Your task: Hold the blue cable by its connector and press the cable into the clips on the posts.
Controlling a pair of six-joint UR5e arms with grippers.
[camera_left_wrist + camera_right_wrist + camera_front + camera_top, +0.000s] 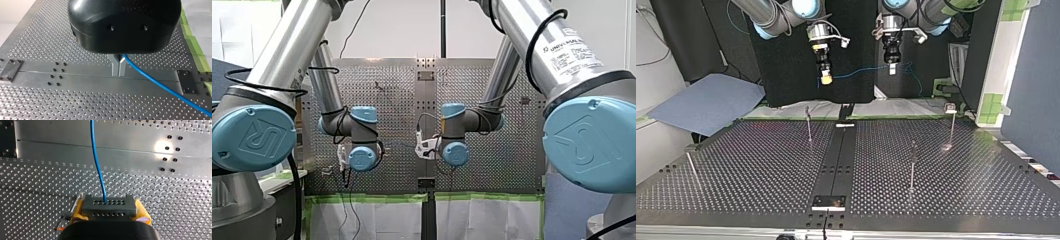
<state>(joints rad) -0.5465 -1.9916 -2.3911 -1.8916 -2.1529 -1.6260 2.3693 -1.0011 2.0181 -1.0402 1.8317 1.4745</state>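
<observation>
The thin blue cable (98, 165) is clamped at its grey perforated connector block (109, 207) by the yellow pads (78, 211) of my right gripper (110, 213) and pinched further along by the metal fingers (115, 67) of my left gripper (119, 67). It is stretched level between them, above and beyond the slender metal posts (808, 125) in the top view. The nearest post is judged to lie towards my right gripper.

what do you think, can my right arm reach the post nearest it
Probably yes: my right pincer, shut on the connector, hangs back from that post with nothing between. The cable running to my left pincer could hold it back.
</observation>
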